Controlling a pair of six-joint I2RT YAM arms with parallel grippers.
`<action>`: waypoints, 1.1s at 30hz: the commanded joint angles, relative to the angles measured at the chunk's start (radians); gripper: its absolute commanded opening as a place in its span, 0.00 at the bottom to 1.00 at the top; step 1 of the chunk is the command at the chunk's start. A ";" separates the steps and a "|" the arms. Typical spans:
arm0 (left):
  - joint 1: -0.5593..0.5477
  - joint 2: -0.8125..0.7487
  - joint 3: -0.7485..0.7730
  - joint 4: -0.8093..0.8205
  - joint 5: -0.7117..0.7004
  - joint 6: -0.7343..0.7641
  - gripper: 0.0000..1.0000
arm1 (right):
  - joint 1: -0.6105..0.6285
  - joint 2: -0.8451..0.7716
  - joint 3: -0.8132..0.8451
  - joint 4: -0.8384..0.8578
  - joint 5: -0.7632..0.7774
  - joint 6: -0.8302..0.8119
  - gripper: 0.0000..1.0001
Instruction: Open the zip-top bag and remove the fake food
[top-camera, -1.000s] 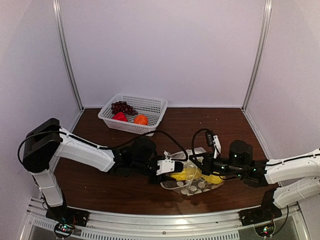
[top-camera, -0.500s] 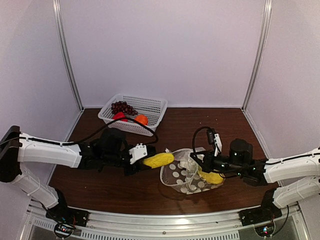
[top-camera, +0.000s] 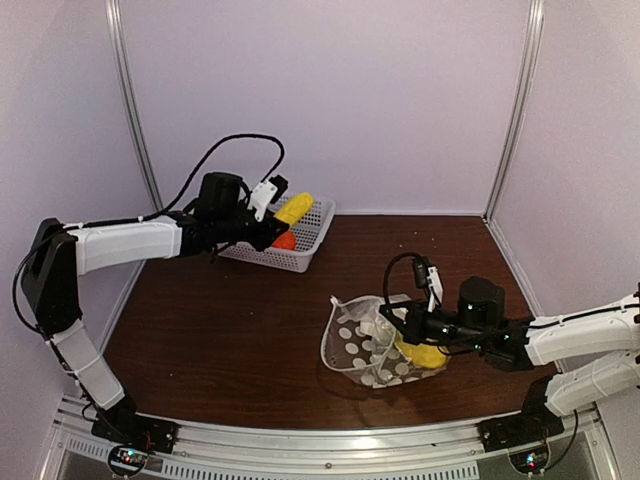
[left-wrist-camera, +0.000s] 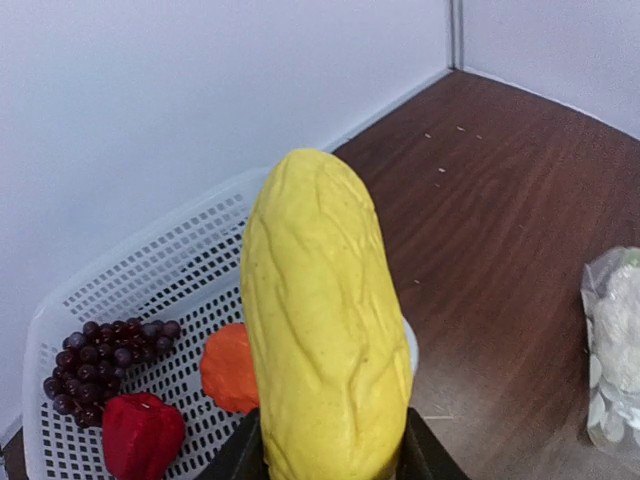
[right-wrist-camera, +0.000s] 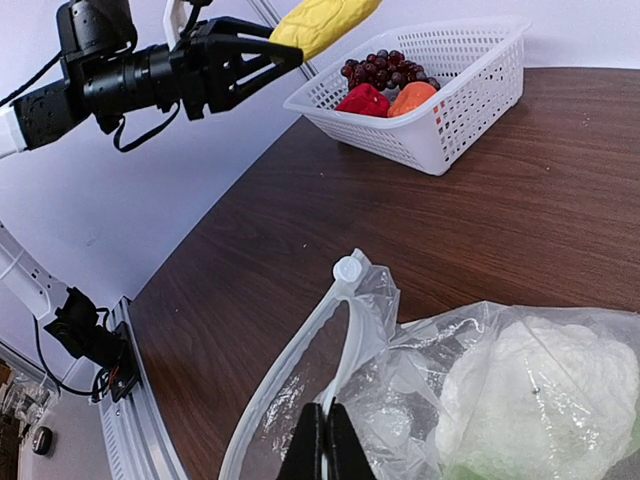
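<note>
The clear zip-top bag (top-camera: 362, 346) with white dots lies open at the table's front middle. My right gripper (top-camera: 392, 318) is shut on its zip rim (right-wrist-camera: 345, 330), holding the mouth open. Inside show a yellow piece (top-camera: 425, 355) and a white lumpy piece (right-wrist-camera: 530, 385). My left gripper (top-camera: 268, 214) is shut on a yellow corn cob (top-camera: 293, 208), held above the white basket (top-camera: 312, 232). In the left wrist view the cob (left-wrist-camera: 320, 310) fills the middle. The basket (left-wrist-camera: 160, 270) holds purple grapes (left-wrist-camera: 105, 350), a red piece (left-wrist-camera: 140, 435) and an orange piece (left-wrist-camera: 232, 368).
The basket stands at the back left against the wall. White walls and metal corner posts (top-camera: 135, 110) enclose the brown table (top-camera: 220, 340). A metal rail (top-camera: 300, 450) runs along the front edge.
My left gripper has pulled the yellow corn cob out of the bag and carried it left and back, up over the basket. My right gripper has kept its hold on the bag's rim.
</note>
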 joint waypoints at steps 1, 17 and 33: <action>0.076 0.134 0.196 -0.120 -0.051 -0.098 0.30 | -0.011 -0.024 -0.005 0.005 0.002 -0.001 0.00; 0.219 0.466 0.545 -0.280 -0.100 -0.135 0.37 | -0.018 -0.035 0.002 -0.015 0.008 -0.009 0.00; 0.223 0.533 0.633 -0.325 -0.078 -0.122 0.90 | -0.018 -0.029 0.050 -0.075 0.031 -0.030 0.00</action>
